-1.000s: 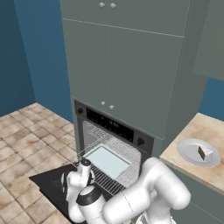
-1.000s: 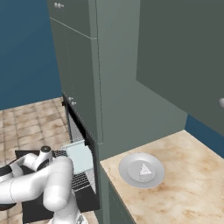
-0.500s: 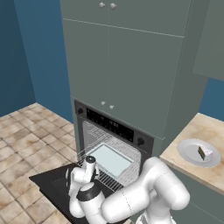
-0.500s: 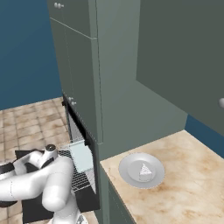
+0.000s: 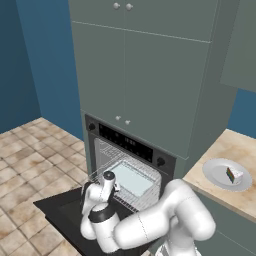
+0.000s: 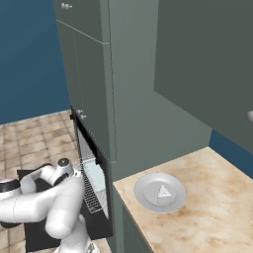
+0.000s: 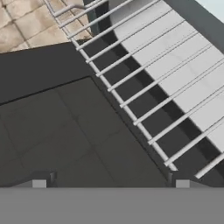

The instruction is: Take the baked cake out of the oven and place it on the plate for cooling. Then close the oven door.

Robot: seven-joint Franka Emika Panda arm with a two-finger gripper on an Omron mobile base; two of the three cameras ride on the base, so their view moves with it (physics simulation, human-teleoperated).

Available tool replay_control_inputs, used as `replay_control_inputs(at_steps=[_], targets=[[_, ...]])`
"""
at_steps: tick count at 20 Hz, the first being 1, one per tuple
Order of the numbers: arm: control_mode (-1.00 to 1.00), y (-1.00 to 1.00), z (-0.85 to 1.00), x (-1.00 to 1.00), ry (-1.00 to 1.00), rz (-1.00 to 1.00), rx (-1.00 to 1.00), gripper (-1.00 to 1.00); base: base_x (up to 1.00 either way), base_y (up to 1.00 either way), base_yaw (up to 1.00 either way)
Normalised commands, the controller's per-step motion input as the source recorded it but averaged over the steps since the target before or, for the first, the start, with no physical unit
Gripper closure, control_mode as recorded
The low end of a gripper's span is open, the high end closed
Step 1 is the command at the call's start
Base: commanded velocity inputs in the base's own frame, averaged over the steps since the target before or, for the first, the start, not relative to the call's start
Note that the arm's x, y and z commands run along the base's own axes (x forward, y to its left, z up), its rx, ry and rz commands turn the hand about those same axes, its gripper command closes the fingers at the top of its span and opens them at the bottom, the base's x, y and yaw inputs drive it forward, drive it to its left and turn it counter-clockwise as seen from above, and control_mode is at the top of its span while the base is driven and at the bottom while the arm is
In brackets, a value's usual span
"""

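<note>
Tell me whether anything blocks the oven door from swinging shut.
Yes, it seems so. The wire rack sticks out of the oven over the flat, open door, with the tray on it. The open gripper and arm also hang above the door. Both would likely need to clear first.

The arm [image 5: 165, 220] is bent low and forward from the base, with the wrist [image 5: 102, 192] turned downward, and the gripper [image 7: 110, 183] is held with its jaws spread wide, the two fingertips [image 7: 39, 183] being set far apart with nothing between them.
</note>
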Motion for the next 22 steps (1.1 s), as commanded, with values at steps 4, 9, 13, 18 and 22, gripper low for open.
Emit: replay_control_inputs(at_steps=[4, 9, 13, 18, 22], targets=[[-1.0, -0.79, 0.0, 0.71, -0.04, 0.0, -0.11, -1.0, 0.0, 0.0, 0.0], [-1.0, -0.83, 0.0, 0.75, -0.03, 0.0, -0.1, -1.0, 0.0, 0.0, 0.0], [-1.0, -0.61, 0.0, 0.38, -0.03, 0.0, -0.08, -1.0, 0.0, 0.0, 0.0], [-1.0, 0.1, 0.17, -0.46, -0.04, 0.08, -0.01, -1.0, 0.0, 0.0, 0.0], [-1.0, 0.53, 0.29, -0.83, -0.03, 0.12, -0.01, -1.0, 0.0, 0.0, 0.0]])
